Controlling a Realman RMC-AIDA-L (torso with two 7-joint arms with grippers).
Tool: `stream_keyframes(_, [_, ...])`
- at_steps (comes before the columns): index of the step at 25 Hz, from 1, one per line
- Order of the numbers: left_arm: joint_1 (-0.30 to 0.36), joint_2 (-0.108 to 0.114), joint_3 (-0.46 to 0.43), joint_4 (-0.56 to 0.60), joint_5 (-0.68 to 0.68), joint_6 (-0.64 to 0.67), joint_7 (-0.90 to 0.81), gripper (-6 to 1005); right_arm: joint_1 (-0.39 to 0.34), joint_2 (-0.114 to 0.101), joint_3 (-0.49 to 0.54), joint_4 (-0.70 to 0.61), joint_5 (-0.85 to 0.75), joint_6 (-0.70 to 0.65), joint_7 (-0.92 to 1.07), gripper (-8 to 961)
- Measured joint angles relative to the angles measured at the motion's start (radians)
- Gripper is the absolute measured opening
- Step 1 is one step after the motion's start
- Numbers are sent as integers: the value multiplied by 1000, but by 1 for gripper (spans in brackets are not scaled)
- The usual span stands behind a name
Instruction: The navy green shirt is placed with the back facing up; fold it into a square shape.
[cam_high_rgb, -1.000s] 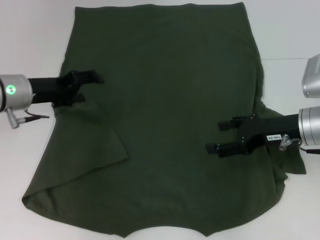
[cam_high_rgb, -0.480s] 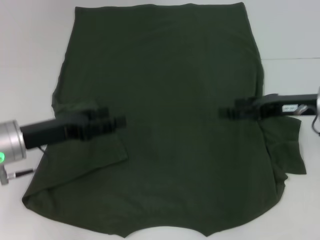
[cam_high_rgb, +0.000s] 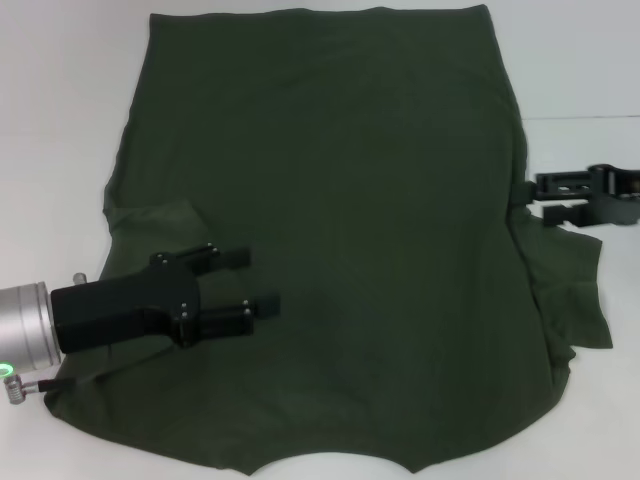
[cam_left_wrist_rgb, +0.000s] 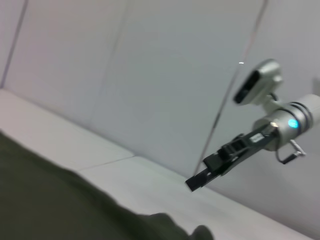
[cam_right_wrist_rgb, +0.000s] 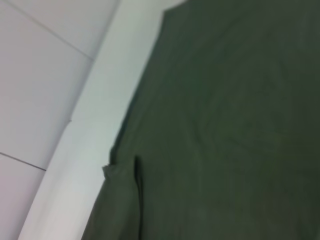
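The navy green shirt (cam_high_rgb: 340, 150) lies spread flat on the white table (cam_high_rgb: 60, 100), plain side up, hem at the far end. A sleeve flap (cam_high_rgb: 150, 235) is folded over near its left edge, and the other sleeve (cam_high_rgb: 572, 290) sticks out on the right. My left gripper (cam_high_rgb: 250, 281) hovers open over the shirt's left part beside that flap, nothing between its fingers. At the shirt's right edge my right gripper (cam_high_rgb: 542, 196) is open, just above the right sleeve. The left wrist view shows the shirt (cam_left_wrist_rgb: 45, 200) and, farther off, the right gripper (cam_left_wrist_rgb: 197, 181). Shirt cloth (cam_right_wrist_rgb: 225, 125) fills most of the right wrist view.
White table surface (cam_high_rgb: 590, 70) borders the shirt on both sides and at the back. A pale wall (cam_left_wrist_rgb: 150, 75) rises behind the table. The shirt's near edge reaches the bottom of the head view.
My left gripper has come nearer and to the right over the shirt's left part, fingers still spread. My right gripper has drawn back to the right, off the shirt's middle to its edge.
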Motion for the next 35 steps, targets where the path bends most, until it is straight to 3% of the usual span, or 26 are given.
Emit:
stream_keyframes(7, [-13, 6, -3, -1, -5, 75, 50, 865, -10, -13, 101, -1, -175, -53, 109, 886])
stream_keyframes(16, [-48, 12, 9, 3, 7, 73, 49, 865, -61, -24, 131, 9, -240, -7, 136, 884])
stream_keyframes(35, [-70, 6, 8, -2, 15, 28, 42, 869, -50, -8, 118, 91, -264, 118, 96, 882])
